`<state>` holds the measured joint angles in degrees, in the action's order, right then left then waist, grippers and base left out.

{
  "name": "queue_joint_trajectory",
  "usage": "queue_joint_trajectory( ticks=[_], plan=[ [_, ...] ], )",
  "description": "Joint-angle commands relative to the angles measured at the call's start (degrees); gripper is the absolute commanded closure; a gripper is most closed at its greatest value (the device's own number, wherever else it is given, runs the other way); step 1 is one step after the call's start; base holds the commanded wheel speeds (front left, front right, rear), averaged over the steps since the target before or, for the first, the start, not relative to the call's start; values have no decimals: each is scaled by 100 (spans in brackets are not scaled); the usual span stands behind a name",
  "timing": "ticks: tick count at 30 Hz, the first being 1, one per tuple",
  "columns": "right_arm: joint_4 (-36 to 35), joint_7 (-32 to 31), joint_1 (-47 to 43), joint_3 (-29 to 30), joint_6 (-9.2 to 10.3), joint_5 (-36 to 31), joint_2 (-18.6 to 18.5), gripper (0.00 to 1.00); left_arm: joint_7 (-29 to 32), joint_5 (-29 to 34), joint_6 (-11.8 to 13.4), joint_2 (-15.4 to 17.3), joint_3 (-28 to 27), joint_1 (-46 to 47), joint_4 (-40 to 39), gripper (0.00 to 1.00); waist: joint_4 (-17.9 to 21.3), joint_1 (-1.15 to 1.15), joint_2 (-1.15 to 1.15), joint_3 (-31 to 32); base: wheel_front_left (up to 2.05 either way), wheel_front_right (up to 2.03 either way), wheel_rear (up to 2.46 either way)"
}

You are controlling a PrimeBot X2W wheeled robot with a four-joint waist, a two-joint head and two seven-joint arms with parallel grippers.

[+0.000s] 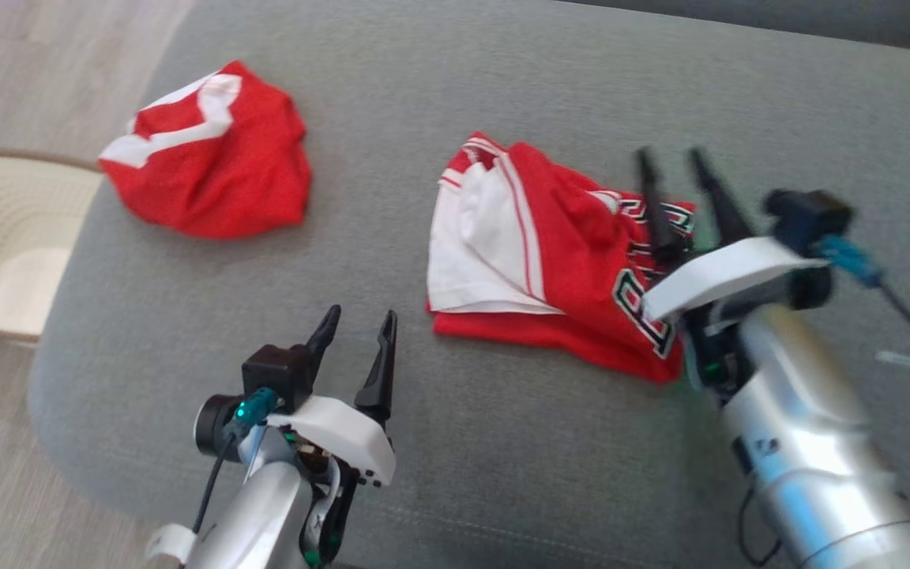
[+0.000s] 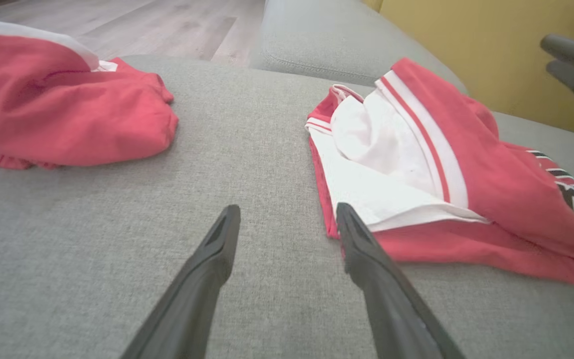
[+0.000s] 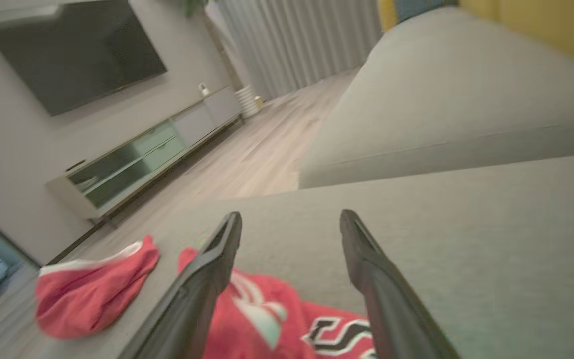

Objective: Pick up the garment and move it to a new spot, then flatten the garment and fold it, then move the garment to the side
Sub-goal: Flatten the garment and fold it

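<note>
Both tools stand with fingers spread wide and nothing between them. We record the right tool (image 1: 670, 158) blurred in the head view, poised over the right end of the garment (image 1: 550, 261), its fingers crossing the black-and-white lettering; whether they touch the cloth we cannot tell. In the right wrist view the right tool (image 3: 291, 217) points across the lettered part of the garment (image 3: 267, 324) toward bare grey fabric, with the red cloth passing beneath its left-hand finger. The left tool (image 1: 362, 316) hovers over the sofa cushion (image 1: 502, 79), just to the left of the garment's near corner and apart from it. In the left wrist view the left tool (image 2: 287, 209) has its right-hand fingertip lined up with the white-lined edge of the garment (image 2: 491, 179). We note the garment lying near the middle of the cushion, roughly folded into a bunched rectangle. It is red outside, with a white inner panel and red-striped trim turned up on its left half. A second red garment (image 1: 210, 158), with white bands, lies crumpled well apart toward the cushion's far left corner. Beyond that edge, a pale basket (image 1: 20, 190) sits on the wooden floor (image 1: 28, 63).
</note>
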<state>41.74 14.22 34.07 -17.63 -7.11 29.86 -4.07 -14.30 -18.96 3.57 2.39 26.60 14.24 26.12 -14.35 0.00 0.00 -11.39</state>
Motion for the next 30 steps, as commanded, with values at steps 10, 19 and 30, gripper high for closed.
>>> queue_joint_trajectory(
  ticks=[10,19,30],
  plan=[
    [-940,76,-856,1799,-37,-1187,119,0,-70,295,78,49,-704,116,-256,0,620,0,0,76,0,0,0],
    [-1237,77,-1547,2284,-37,-1377,119,0,-70,665,78,49,-1263,-178,-330,0,1047,0,0,275,0,0,0],
    [-1330,77,-2097,2085,-37,-1843,119,0,-70,907,104,49,-1599,-586,-403,0,1202,0,0,649,0,0,0]
  ],
)
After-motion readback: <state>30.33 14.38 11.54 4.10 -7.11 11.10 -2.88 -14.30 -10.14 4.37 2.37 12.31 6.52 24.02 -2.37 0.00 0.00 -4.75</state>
